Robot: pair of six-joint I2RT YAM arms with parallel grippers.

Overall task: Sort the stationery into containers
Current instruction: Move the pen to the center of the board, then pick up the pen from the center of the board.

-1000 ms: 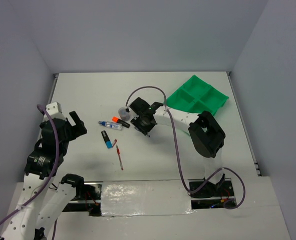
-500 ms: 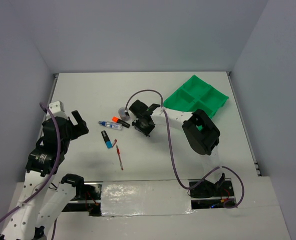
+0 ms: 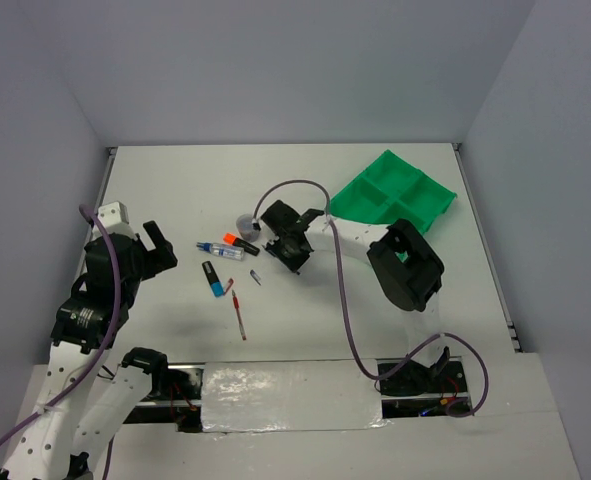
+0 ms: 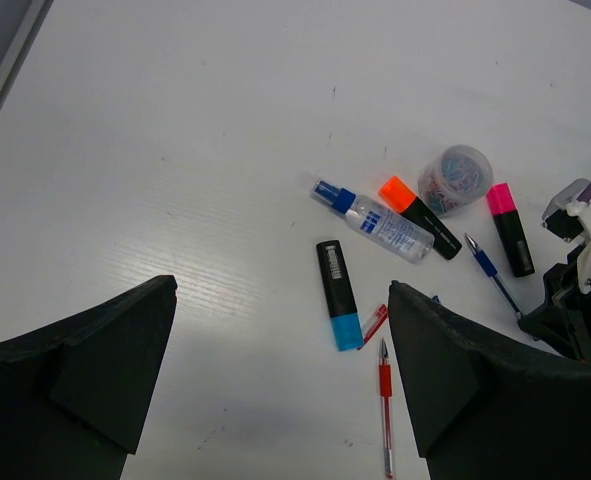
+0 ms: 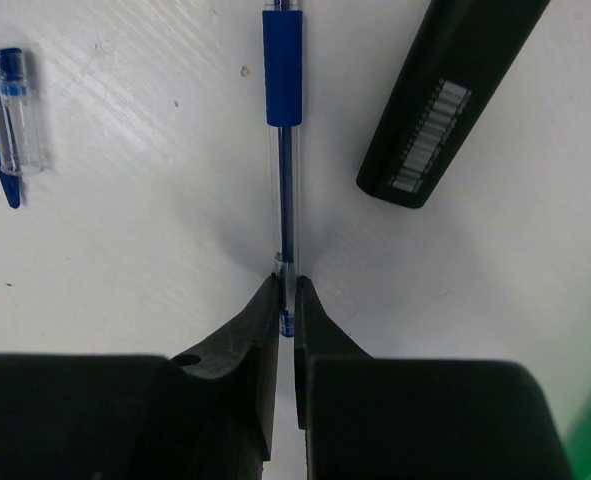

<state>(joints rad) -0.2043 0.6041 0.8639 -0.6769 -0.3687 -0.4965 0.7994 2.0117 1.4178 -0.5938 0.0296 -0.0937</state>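
R pincer (image 5: 285, 300) pinches near end of blue pen (image 5: 283, 150). Pen lies flat on bench (image 3: 425, 300), abt mid-bench. In wrist view, black highlighter (image 5: 445, 90) sits just right of pen, not touching; clear-blue cap (image 5: 10, 95) well off to its left. L pincer (image 4: 283, 290) spread wide, over open bench nr left edge. Tray (image 3: 359, 180) far-right, close to bench edge, w/ open bench between it & R pincer.
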